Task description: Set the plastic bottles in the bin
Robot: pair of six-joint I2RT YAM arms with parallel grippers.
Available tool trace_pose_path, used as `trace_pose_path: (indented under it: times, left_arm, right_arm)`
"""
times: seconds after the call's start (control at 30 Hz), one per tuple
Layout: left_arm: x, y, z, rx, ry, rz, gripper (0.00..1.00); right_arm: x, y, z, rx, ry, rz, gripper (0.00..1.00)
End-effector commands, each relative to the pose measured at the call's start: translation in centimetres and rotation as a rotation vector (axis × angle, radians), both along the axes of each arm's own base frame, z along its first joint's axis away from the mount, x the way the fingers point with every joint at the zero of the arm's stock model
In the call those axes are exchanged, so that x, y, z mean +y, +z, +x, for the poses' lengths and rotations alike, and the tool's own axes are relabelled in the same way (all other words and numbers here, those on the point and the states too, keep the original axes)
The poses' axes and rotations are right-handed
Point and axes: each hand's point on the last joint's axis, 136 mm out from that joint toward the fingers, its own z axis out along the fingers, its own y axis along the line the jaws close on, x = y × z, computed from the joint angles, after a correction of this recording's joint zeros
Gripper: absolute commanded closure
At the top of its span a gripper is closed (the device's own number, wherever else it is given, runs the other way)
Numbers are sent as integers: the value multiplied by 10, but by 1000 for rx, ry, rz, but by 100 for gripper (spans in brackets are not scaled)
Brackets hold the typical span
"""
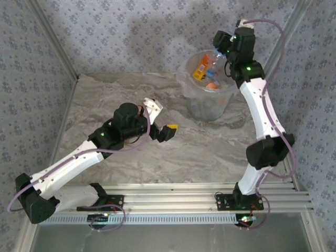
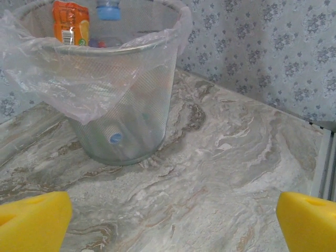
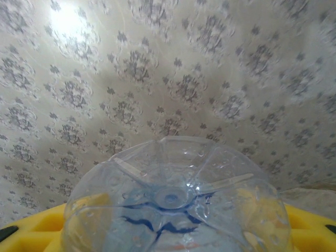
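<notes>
The bin stands at the back right of the table, with a clear bag liner over its rim. Inside it lie several plastic bottles, among them an orange-labelled one and a blue-capped one. My right gripper hangs over the bin's rim, shut on a clear bottle. In the right wrist view that bottle's ribbed base sits between the yellow pads. My left gripper hovers mid-table, left of the bin, open with nothing between its fingers.
Bare marble tabletop lies between the left gripper and the bin. Patterned walls close the back and both sides. An aluminium rail runs along the near edge by the arm bases.
</notes>
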Motion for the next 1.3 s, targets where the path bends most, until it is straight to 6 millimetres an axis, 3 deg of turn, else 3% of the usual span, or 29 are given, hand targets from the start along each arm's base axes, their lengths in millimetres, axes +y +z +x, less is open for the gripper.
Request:
trace_pose_path:
  times: [0.0, 0.1, 0.3, 0.7, 0.8, 1.07, 1.27]
  left_arm:
    - [3, 2, -1, -27, 6, 17, 0]
    - [6, 3, 0, -41, 15, 27, 0]
    - [10, 6, 0, -57, 30, 24, 0]
    - [5, 2, 1, -36, 15, 27, 0]
    - [5, 2, 2, -38, 22, 29, 0]
    - [5, 0, 3, -29, 26, 28, 0]
    - [5, -1, 4, -27, 33, 32, 0]
  right_arm:
    - [20, 0, 19, -2, 60, 61, 41]
    - [40, -25, 35, 65, 101, 57, 40]
    - [61, -72, 46, 146, 132, 62, 39]
    - [67, -113, 47, 248, 154, 64, 34]
    - [65, -114, 43, 250, 150, 61, 26]
    - [53, -88, 30, 219, 136, 45, 11]
    - [37, -72, 15, 212, 121, 37, 7]
